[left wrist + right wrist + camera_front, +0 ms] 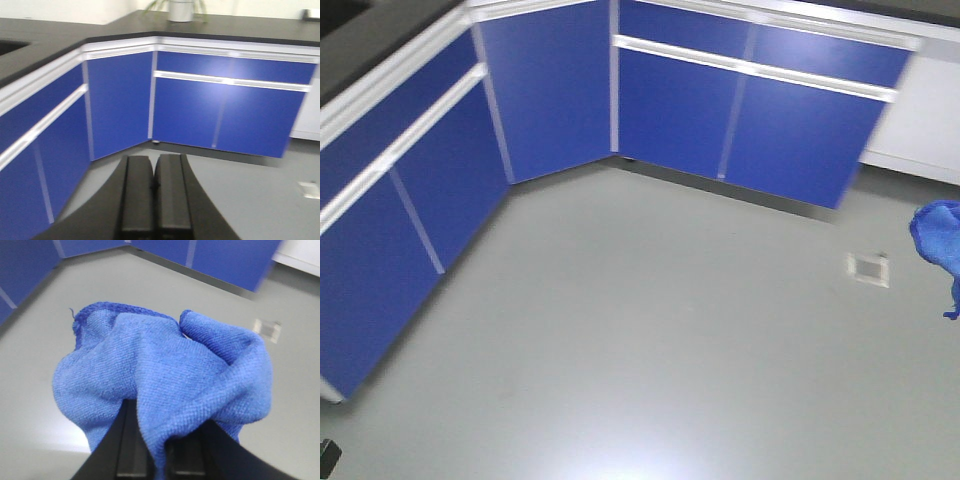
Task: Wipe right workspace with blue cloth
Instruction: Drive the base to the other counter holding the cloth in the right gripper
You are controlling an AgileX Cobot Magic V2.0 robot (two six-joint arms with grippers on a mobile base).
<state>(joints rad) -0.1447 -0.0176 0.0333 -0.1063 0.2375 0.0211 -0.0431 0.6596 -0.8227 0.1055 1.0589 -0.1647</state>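
Note:
The blue cloth [165, 365] bulges in wrinkled folds over my right gripper [161, 437], which is shut on it; a fold runs down between the two black fingers. In the front view the blue cloth [938, 232] hangs at the right edge above the grey floor, a thin corner trailing down. My left gripper [154, 162] is shut with nothing in it, its pads pressed together, high above the floor. The right workspace [245, 27], a matte black benchtop, runs along the back over blue cabinets, well away from both grippers.
Blue cabinets [560, 90] with white rails form a corner around the grey floor [640, 330]. A second black benchtop [35, 42] runs along the left. A white plant pot [180, 10] stands on the back benchtop. A small white plate [868, 268] is set in the floor.

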